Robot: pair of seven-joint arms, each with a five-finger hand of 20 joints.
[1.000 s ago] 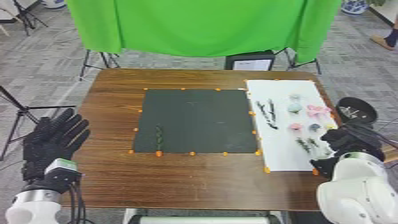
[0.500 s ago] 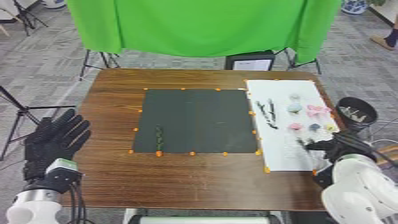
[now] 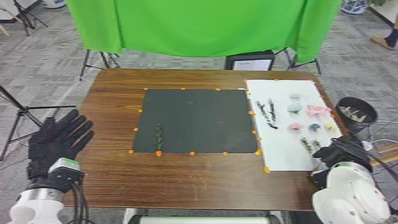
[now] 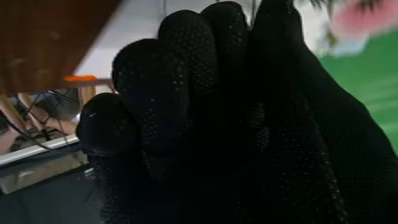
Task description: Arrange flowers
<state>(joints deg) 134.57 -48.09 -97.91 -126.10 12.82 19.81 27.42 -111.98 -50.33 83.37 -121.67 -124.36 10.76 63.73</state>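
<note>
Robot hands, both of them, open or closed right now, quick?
Left hand: open, nothing in it.
Right hand: at the white sheet's edge; can't tell if open or closed.

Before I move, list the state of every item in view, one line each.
Left robot hand, open
Right robot hand, at the white sheet
Green sprig, lying on the black mat
Black mat, flat
White sheet, flat
Dark branches, lying down
Pink flowers, lying loose
Green curtain, hanging

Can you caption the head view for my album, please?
Robot's right hand by the flowers, one green sprig lying on the dark mat.
</note>
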